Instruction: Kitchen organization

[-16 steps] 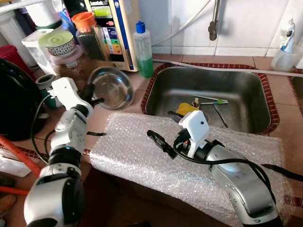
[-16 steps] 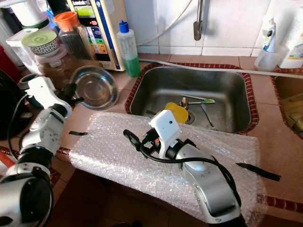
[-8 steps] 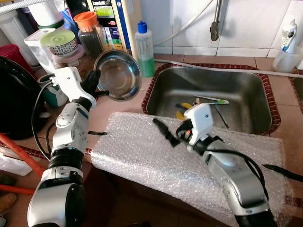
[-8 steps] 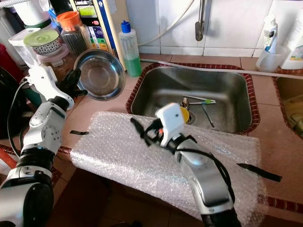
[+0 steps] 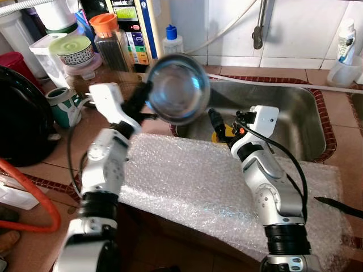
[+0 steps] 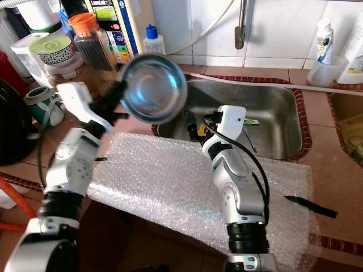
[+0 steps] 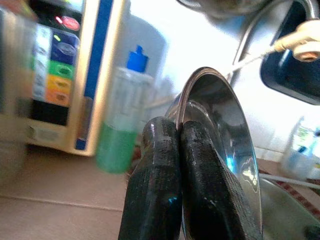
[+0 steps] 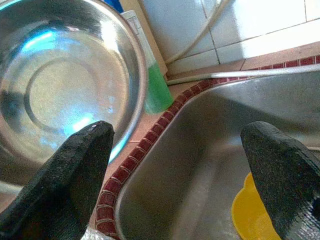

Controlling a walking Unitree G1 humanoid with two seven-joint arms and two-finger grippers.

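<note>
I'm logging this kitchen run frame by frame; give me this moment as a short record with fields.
left gripper: shut on the rim of the steel bowl, held up on edge near the sink's left corner
right gripper: open, fingers wide apart, pointed at the bowl and the sink
in sink: a yellow item, utensils near the drain
counter front: bubble wrap sheet under both arms
behind bowl: green soap bottle with blue cap

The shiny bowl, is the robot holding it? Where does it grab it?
Yes. The left gripper holds the steel bowl by its rim, both fingers pinched on the edge, lifted by the sink. The right gripper is open, holding nothing.
</note>
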